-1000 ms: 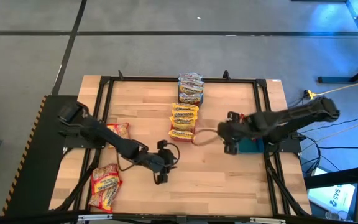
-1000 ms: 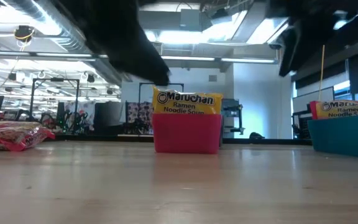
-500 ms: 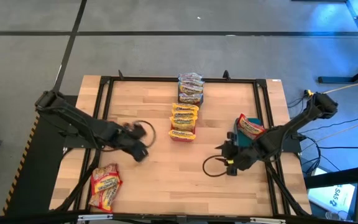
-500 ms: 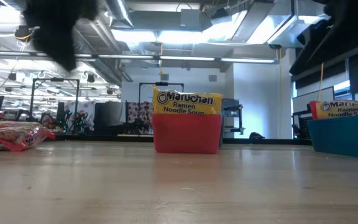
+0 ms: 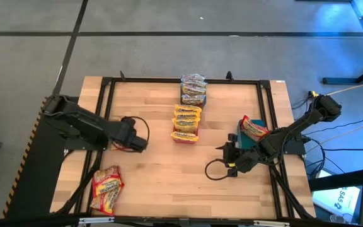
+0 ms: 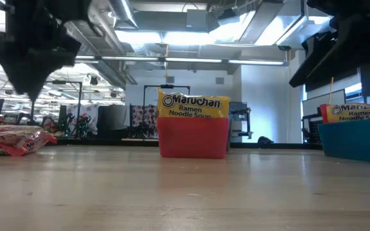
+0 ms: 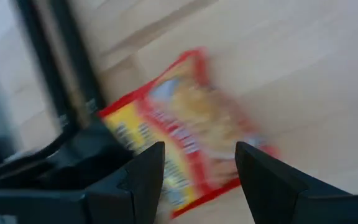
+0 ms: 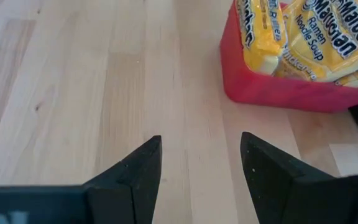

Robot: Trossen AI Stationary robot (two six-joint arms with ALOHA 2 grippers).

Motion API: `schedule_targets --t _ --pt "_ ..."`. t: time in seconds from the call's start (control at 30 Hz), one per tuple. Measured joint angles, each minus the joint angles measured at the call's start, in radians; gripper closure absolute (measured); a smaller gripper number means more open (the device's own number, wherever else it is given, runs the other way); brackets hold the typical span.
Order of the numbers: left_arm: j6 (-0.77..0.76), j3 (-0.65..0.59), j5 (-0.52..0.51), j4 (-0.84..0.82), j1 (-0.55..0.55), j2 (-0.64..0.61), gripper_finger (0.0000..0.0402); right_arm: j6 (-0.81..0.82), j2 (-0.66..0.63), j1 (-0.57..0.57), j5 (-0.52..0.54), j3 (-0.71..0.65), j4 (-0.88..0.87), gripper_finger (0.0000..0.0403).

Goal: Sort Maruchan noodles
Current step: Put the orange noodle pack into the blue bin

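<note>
A red-and-yellow noodle packet [image 7: 185, 130] lies flat on the table's left side [image 6: 15, 138]. My left gripper [image 7: 197, 180] hangs open above it, pointing down, clear of it [image 6: 34, 70]. My right gripper [image 8: 199, 168] is open over bare wood near the middle right [image 5: 229, 161], holding nothing. A red bin [image 5: 186, 135] holds yellow packets [image 8: 316, 37]. A teal bin [image 5: 247, 144] holds one packet [image 5: 254, 128]. A grey bin [image 5: 193, 99] at the far middle holds bluish packets [image 5: 193, 85].
More red-and-yellow packets [image 5: 108, 189] lie at the near left corner. A black frame [image 5: 106, 94] runs around the tabletop. Bare wood lies between the bins and the near edge [image 5: 169, 183].
My left gripper has swung from the near middle of the table toward the left edge, over the lone packet, and has tipped and rolled until it points down. My right gripper has drawn back from beside the red bin toward the near edge and sunk lower.
</note>
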Motion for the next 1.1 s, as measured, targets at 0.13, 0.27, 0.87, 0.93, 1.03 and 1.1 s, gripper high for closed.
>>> schedule_targets --t 0.13,0.27,0.87,0.93,1.03,1.1 --pt "0.069 -0.006 0.038 -0.077 0.058 0.065 0.0209 -0.001 0.0 0.0 -0.001 0.0 0.003 0.0217" --pt "0.137 -0.063 0.07 -0.031 0.099 0.108 0.0209 -0.002 0.0 0.0 0.0 0.0 0.011 0.0217" --pt "0.562 -0.121 0.068 0.504 -0.064 0.121 0.021 -0.028 0.0 0.0 -0.001 0.0 0.027 0.0217" --pt "0.602 -0.12 0.038 0.586 -0.108 0.121 0.021 -0.028 0.0 0.0 -0.003 0.0 0.027 0.0217" --pt "0.695 -0.123 0.017 0.737 -0.166 0.126 0.021 -0.028 0.0 0.0 -0.03 0.0 0.027 0.0217" --pt "0.762 -0.123 0.014 0.844 -0.196 0.151 0.0209 -0.025 0.0 0.0 -0.067 0.0 0.028 0.0217"
